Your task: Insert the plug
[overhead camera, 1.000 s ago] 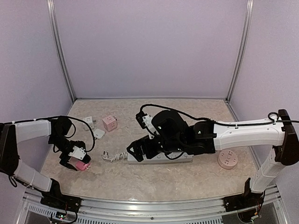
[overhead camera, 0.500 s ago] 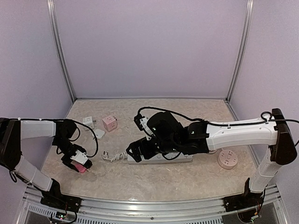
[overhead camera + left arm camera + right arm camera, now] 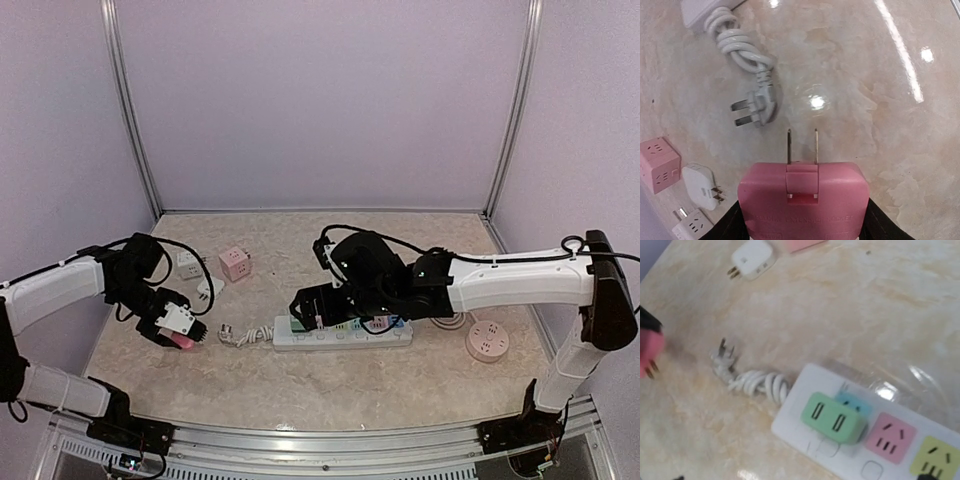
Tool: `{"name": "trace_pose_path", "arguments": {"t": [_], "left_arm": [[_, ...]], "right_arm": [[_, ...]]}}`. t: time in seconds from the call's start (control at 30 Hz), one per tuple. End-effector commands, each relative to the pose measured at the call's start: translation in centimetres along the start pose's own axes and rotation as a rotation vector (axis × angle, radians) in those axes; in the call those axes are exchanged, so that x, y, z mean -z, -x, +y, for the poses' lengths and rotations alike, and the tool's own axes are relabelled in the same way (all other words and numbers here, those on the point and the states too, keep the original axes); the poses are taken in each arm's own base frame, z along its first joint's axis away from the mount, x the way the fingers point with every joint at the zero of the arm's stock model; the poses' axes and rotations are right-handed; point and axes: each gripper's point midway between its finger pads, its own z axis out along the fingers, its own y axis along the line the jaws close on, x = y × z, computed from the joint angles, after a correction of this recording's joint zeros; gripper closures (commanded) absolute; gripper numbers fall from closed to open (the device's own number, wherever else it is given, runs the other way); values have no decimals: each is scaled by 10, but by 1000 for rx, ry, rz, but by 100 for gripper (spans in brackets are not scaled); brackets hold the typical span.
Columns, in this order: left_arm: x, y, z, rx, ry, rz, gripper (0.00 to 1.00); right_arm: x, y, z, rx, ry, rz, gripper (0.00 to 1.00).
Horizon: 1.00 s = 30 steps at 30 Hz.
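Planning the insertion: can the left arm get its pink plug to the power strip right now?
Probably not cleanly: the right pincer hangs over the power strip, and the coiled cord lies between it and the left pincer gripping the pink plug.

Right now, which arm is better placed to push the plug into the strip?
Left. The left gripper holds the pink plug, prongs pointing outward; the right gripper hovers open and empty above the power strip.
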Motion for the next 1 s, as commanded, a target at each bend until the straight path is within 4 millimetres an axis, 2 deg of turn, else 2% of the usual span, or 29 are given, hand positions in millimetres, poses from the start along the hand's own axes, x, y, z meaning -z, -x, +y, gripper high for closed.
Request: {"name": "trace_pose_path", "arguments": {"t": [0.0, 0.1, 0.17, 0.27, 0.4, 0.47, 0.57, 0.63, 0.8, 0.97], "left_arm": [[56, 21, 36, 168, 95, -8, 71], [100, 31, 53, 232, 153, 16, 73], [128, 39, 59, 189, 226, 61, 73], [169, 44, 79, 203, 360, 181, 75], [197, 78, 96, -10, 506, 220, 76], [206, 98, 108, -115, 606, 221, 76], [199, 126, 114, -317, 691, 225, 76], [194, 144, 115, -372, 714, 188, 76], [173, 170, 113, -349, 669, 97, 77], [156, 187, 112, -346, 651, 57, 77]], "right_arm": [[28, 34, 1, -43, 26, -84, 0], [43, 62, 8, -2, 31, -135, 0], [51, 78, 15, 48, 31, -159, 0], [57, 96, 33, 116, 83, -182, 1], [71, 110, 79, 203, 298, -214, 3], [78, 118, 91, 222, 357, -238, 4], [83, 120, 104, 247, 423, -253, 5], [84, 117, 105, 263, 435, -247, 5], [82, 102, 92, 265, 403, -225, 5], [72, 88, 94, 240, 441, -186, 7]]}}
